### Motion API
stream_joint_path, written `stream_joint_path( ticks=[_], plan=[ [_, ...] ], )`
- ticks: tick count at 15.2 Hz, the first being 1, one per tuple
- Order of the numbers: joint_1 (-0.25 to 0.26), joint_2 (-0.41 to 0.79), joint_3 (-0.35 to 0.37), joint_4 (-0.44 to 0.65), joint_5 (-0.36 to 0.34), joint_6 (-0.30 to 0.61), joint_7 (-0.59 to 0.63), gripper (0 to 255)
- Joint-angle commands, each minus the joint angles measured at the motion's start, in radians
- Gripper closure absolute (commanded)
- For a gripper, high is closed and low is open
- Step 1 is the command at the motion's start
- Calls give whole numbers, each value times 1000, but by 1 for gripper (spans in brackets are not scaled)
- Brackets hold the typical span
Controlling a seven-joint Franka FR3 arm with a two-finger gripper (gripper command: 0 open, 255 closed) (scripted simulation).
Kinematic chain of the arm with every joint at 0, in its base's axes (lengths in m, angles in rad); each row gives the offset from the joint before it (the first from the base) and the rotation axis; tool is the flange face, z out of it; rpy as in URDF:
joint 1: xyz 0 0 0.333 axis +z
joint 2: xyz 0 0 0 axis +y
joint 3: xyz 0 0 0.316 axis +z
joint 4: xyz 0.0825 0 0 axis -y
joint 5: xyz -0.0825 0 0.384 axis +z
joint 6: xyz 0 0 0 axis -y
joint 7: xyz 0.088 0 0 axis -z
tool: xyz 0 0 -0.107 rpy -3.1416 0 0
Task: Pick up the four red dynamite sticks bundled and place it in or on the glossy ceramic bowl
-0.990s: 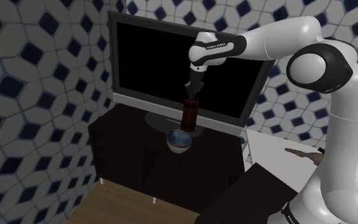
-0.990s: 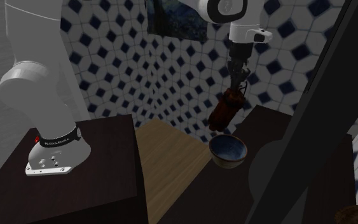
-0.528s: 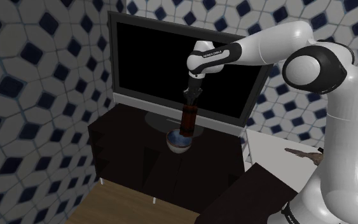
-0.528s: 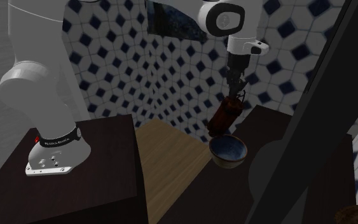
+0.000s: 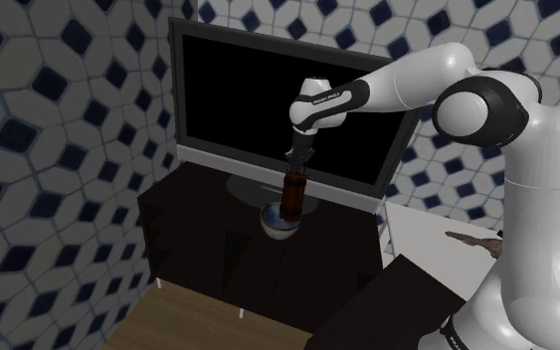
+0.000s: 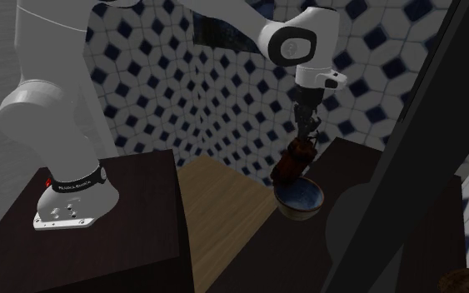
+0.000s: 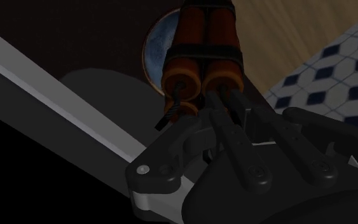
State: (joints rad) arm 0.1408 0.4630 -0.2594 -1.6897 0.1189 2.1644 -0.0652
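A bundle of dark red dynamite sticks, strapped with black bands, hangs upright from my gripper, which is shut on its top end. Its lower end reaches down to the rim of the glossy blue-glazed bowl that stands on the dark cabinet. In the wrist view the bundle covers much of the bowl, and a fuse cord curls beside the fingers.
A large black TV on a grey stand stands right behind the bowl. Blue-and-white tiled walls close in the corner. A wooden floor lies below the cabinet. A brown object lies on the white surface near my base.
The gripper has come down with the bundle, bringing its lower end from above the bowl to the bowl's rim. The arm's wrist has dropped and swung slightly.
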Motion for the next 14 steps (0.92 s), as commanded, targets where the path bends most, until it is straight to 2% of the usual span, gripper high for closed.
stream_joint_path(
  ticks=[1, 7, 14],
  plan=[
    [-1, 11, 2, -11, 4, 23, -2, 255],
    [-6, 55, 10, -34, 18, 90, -10, 255],
    [-6, 55, 10, -34, 18, 90, -10, 255]
  ],
)
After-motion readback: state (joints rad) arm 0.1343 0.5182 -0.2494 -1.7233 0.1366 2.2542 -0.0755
